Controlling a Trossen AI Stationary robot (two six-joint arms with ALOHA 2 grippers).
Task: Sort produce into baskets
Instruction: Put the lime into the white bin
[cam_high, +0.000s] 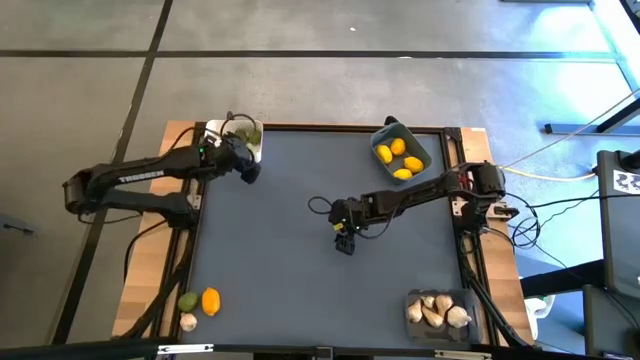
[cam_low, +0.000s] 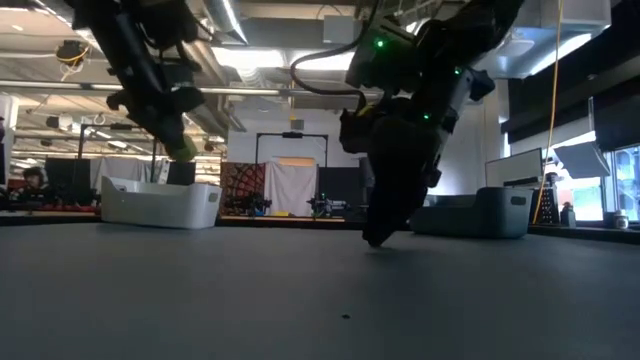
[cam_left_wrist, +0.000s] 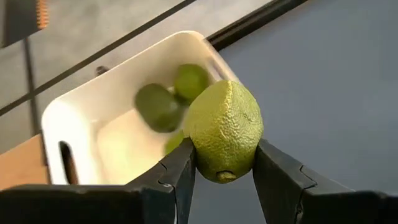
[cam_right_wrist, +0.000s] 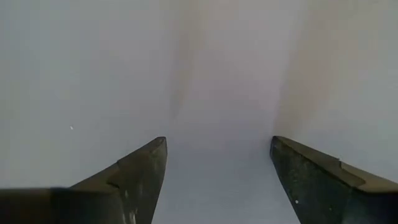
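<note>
Right now you are carrying a green fruit (cam_left_wrist: 224, 130) in the left gripper (cam_left_wrist: 224, 177), whose two fingers are pinching it from either side, just beside the white basket (cam_left_wrist: 68, 118) at the table's far left corner. To do this step well, you should be bringing the fruit fully over the basket's open middle before you let go; from the wrist view it is looking as if it is hanging at the near rim rather than squarely above the floor of the basket, so a release here could be bouncing it off the edge. Lower it close to the fruits already inside, then spread the fingers gently.

Your right gripper (cam_high: 345, 240) is waiting near the middle of the table, pointing down at bare surface, its fingers spread wide around nothing.

Counting what is showing: inside the white basket you are seeing at least two green fruits (cam_left_wrist: 158, 106), with a third perhaps peeking behind the held one. The blue-grey basket (cam_high: 385, 132) at the far right is holding four yellow fruits (cam_high: 398, 148). The clear basket (cam_high: 412, 300) at the near right is holding several garlic bulbs (cam_high: 437, 312), about four, though they are overlapping too much to be sure. Left unsorted at the near left corner are three pieces: a loose green fruit (cam_high: 187, 301), an orange-yellow fruit (cam_high: 210, 300) and a single garlic bulb (cam_high: 188, 321).
</note>
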